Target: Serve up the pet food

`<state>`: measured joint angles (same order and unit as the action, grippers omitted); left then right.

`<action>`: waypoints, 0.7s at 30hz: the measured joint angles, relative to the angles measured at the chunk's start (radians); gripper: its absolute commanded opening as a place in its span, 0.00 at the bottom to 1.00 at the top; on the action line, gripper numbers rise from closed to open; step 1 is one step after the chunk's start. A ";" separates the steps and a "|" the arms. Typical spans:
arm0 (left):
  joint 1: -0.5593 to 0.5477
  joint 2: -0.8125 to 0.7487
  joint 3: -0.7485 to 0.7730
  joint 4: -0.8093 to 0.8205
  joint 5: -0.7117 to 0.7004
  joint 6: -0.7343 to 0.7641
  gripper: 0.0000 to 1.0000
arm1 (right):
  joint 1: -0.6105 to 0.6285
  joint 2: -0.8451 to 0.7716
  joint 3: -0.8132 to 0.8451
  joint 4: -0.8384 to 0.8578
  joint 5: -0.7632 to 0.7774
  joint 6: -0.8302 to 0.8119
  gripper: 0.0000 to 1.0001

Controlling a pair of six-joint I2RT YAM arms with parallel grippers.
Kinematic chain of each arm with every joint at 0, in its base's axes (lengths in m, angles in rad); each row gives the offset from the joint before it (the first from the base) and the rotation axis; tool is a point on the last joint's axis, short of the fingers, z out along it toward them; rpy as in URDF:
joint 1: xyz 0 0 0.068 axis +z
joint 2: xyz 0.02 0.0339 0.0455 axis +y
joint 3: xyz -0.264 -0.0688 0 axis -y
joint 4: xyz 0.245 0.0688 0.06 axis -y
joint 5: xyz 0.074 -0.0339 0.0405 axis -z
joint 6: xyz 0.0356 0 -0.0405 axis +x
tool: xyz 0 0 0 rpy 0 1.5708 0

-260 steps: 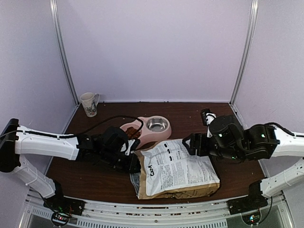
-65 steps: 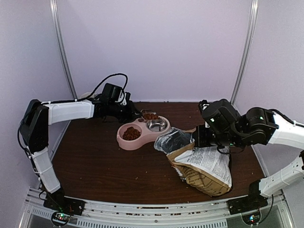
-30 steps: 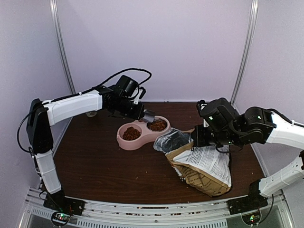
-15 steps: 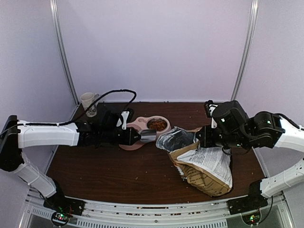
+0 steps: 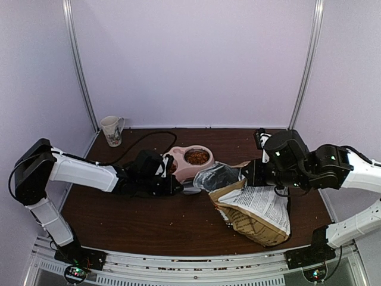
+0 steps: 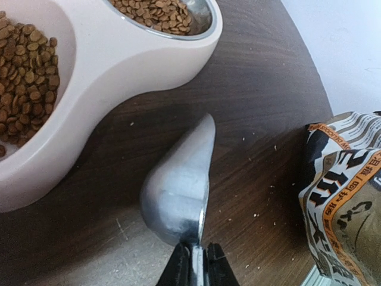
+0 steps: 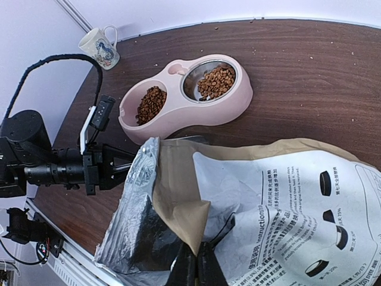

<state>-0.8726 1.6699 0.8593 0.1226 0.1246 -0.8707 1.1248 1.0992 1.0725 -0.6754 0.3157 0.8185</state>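
Note:
The pet food fills both wells of the pink double bowl (image 5: 201, 171): brown kibble (image 6: 30, 77) in the pink well and kibble (image 6: 158, 12) in the steel well (image 7: 215, 82). My left gripper (image 6: 194, 268) is shut on the handle of a metal scoop (image 6: 178, 185). The scoop lies on its side low over the table, in front of the bowl (image 5: 190, 189). My right gripper (image 7: 197, 262) is shut on a fold of the tan paper bag (image 5: 257, 211). It holds the silver-lined bag mouth (image 7: 134, 220) open toward the scoop.
A patterned mug (image 5: 112, 130) stands at the back left corner. The left arm's black cable (image 5: 146, 138) loops over the table to the left of the bowl. Crumbs dot the dark wood near the bag (image 6: 342, 190). Metal posts flank the back wall.
My left gripper brought the scoop from above the steel well down low over the table in front of the bowl, near the bag mouth. The steel well now holds kibble. The right arm barely shifted.

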 measured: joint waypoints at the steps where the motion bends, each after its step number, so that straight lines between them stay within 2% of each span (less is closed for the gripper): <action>1: 0.000 0.015 0.000 0.026 0.007 -0.004 0.12 | 0.000 0.000 0.000 0.001 0.000 0.000 0.00; 5: 0.000 0.047 0.001 0.073 0.020 -0.013 0.28 | -0.003 0.008 0.001 0.007 -0.002 0.000 0.00; 11: 0.000 0.073 0.001 0.047 0.026 -0.011 0.61 | -0.003 0.034 0.006 0.018 -0.006 0.000 0.00; 17: 0.000 0.063 0.000 -0.009 -0.010 0.006 0.87 | -0.003 0.035 0.009 0.019 -0.006 0.000 0.00; 21: 0.000 0.000 -0.001 -0.118 -0.080 0.029 0.90 | -0.003 0.035 0.009 0.019 -0.006 0.000 0.00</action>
<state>-0.8726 1.6695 0.8585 0.0048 0.0441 -0.8417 1.1213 1.1339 1.0813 -0.6559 0.3096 0.8181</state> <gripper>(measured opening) 0.891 0.023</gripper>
